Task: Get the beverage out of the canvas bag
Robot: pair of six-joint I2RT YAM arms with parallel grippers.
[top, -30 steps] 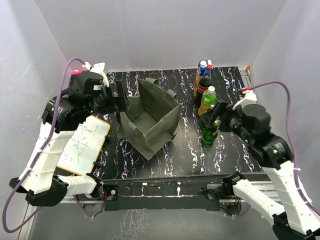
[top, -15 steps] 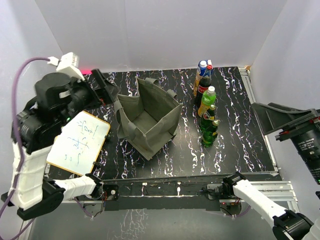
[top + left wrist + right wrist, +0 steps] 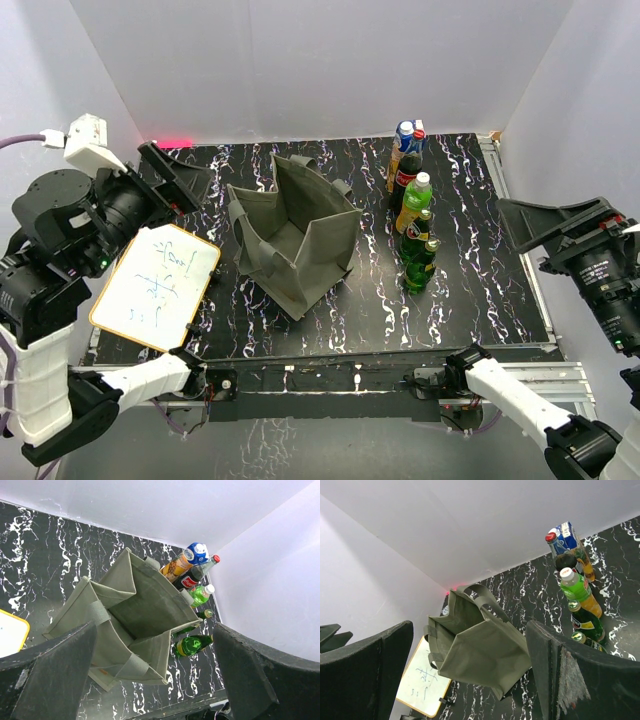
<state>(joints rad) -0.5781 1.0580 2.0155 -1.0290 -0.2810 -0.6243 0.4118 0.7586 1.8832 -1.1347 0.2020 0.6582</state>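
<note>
The olive-grey canvas bag [image 3: 295, 240] stands open in the middle of the black marbled table, also in the left wrist view [image 3: 135, 615] and the right wrist view [image 3: 480, 645]. What I see of its inside holds no bottle. A row of drinks stands to its right: a blue-topped carton [image 3: 407, 135], a cola bottle [image 3: 405, 175], a white-capped green bottle [image 3: 415, 200] and two dark green bottles [image 3: 420, 262]. My left gripper [image 3: 190, 178] is open and empty, high above the bag's left. My right gripper [image 3: 525, 225] is open and empty, high at the right.
A whiteboard [image 3: 160, 285] with an orange rim lies at the table's left edge. White walls close in the back and both sides. A metal rail [image 3: 330, 380] runs along the near edge.
Both arms have risen and pulled back from the table. The left gripper has left the bag's left rim. The right gripper has left the front green bottle, which stands in the row.
</note>
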